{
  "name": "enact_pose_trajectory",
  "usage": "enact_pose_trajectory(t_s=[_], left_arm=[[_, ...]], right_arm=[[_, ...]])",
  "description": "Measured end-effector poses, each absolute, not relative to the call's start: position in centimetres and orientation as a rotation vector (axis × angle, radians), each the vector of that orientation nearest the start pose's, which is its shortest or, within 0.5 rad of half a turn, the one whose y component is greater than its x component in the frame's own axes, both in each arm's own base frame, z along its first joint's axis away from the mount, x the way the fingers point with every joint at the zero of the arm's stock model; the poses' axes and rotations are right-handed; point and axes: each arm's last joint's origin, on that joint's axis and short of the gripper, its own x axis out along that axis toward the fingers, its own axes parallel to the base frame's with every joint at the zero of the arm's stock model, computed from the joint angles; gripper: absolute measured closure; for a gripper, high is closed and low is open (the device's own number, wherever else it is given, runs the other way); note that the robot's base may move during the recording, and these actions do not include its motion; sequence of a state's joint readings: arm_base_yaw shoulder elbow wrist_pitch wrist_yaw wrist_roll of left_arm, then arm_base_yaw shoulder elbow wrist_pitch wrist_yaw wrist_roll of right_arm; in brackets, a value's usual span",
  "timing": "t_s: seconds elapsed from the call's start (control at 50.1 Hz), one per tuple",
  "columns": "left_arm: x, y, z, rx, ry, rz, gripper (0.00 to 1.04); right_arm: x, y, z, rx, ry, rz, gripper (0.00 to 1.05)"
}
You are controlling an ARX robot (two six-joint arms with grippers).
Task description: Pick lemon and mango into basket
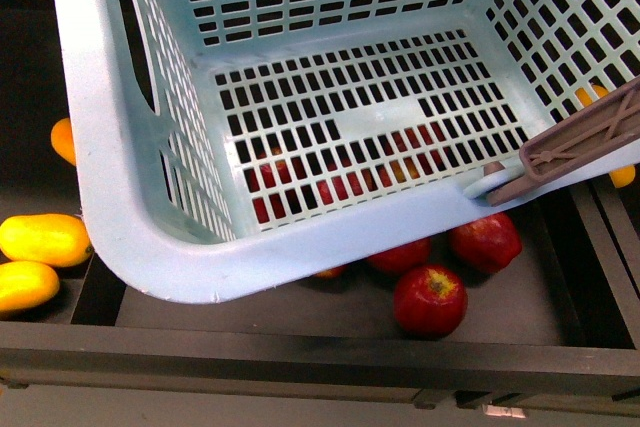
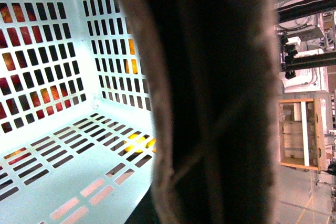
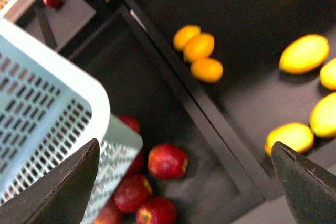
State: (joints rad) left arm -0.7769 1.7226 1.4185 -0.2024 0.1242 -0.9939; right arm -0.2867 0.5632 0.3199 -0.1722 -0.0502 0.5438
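Lemon (image 3: 206, 70): not yet picked, lying with two more like it in a dark compartment of the worktop (image 3: 236, 9), apart from the basket (image 1: 150, 257). Mango (image 3: 304, 53): likewise untouched, same compartment, several more yellow ones near it. Basket: raised and tilted over the red apples (image 1: 430, 299), slotted floor bare in the front and left wrist views, so nothing delivered; both picks and both drops left to do, by this showing. Brownish handle (image 1: 590, 137) swung off to one side in the front view; probably also the dark blurred band filling much of the left wrist view. Right tool (image 3: 184, 144): spread wide and empty, hovering over the divider (image 3: 210, 114) between the apples and the yellow fruit, basket corner just beside one finger. Left tool: holding the basket.
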Motion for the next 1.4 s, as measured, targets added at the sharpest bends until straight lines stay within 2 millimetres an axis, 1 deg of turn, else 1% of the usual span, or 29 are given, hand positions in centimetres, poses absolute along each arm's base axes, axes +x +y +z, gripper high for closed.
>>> enact_pose_trajectory(t_s=[0.06,0.12,0.18,0.239,0.259,0.319,0.419,0.479,0.499,0.558,0.578,0.698,0.838,0.917,1.197,1.296,1.396], left_arm=[[28.0,-28.0,30.2,-0.738,0.876,-0.553,1.0],[28.0,-28.0,30.2,-0.739,0.876,-0.552,1.0],[28.0,-28.0,30.2,-0.738,0.875,-0.552,1.0],[28.0,-28.0,30.2,-0.738,0.875,-0.552,1.0],[28.0,-28.0,30.2,-0.738,0.875,-0.552,1.0],[28.0,-28.0,30.2,-0.738,0.876,-0.553,1.0],[28.0,-28.0,30.2,-0.738,0.875,-0.552,1.0],[28.0,-28.0,30.2,-0.738,0.875,-0.552,1.0],[28.0,-28.0,30.2,-0.738,0.875,-0.552,1.0],[28.0,-28.0,30.2,-0.738,0.875,-0.552,1.0],[28.0,-28.0,30.2,-0.738,0.875,-0.553,1.0],[28.0,-28.0,30.2,-0.738,0.876,-0.553,1.0],[28.0,-28.0,30.2,-0.738,0.876,-0.553,1.0],[28.0,-28.0,30.2,-0.738,0.875,-0.553,1.0],[28.0,-28.0,30.2,-0.738,0.875,-0.553,1.0],[28.0,-28.0,30.2,-0.738,0.875,-0.553,1.0],[27.9,-28.0,30.2,-0.738,0.876,-0.553,1.0]], right_arm=[[14.8,-5.7,22.0,0.615,0.267,-0.387,0.09],[16.5,-7.5,22.7,0.611,0.238,-0.428,0.09],[18.3,-9.4,22.5,0.592,0.233,-0.472,0.09],[20.3,-11.3,21.9,0.577,0.25,-0.526,0.09],[21.1,-12.1,21.4,0.569,0.261,-0.548,0.09],[22.7,-13.8,20.2,0.581,0.305,-0.586,0.09],[24.5,-15.7,18.4,0.596,0.365,-0.642,0.09],[25.8,-17.3,16.6,0.631,0.426,-0.686,0.09],[26.5,-18.0,15.6,0.655,0.457,-0.704,0.09],[27.6,-19.2,13.7,0.703,0.519,-0.751,0.09],[28.1,-19.7,12.8,0.734,0.549,-0.769,0.09],[29.5,-20.9,10.3,0.824,0.614,-0.817,0.09],[31.0,-21.7,8.1,0.917,0.659,-0.855,0.09],[32.4,-22.1,6.6,0.974,0.682,-0.872,0.09],[36.0,-22.9,4.3,1.03,0.704,-0.881,0.09],[36.8,-23.1,3.5,1.037,0.716,-0.883,0.09],[37.2,-23.3,2.8,1.049,0.724,-0.891,0.09]])
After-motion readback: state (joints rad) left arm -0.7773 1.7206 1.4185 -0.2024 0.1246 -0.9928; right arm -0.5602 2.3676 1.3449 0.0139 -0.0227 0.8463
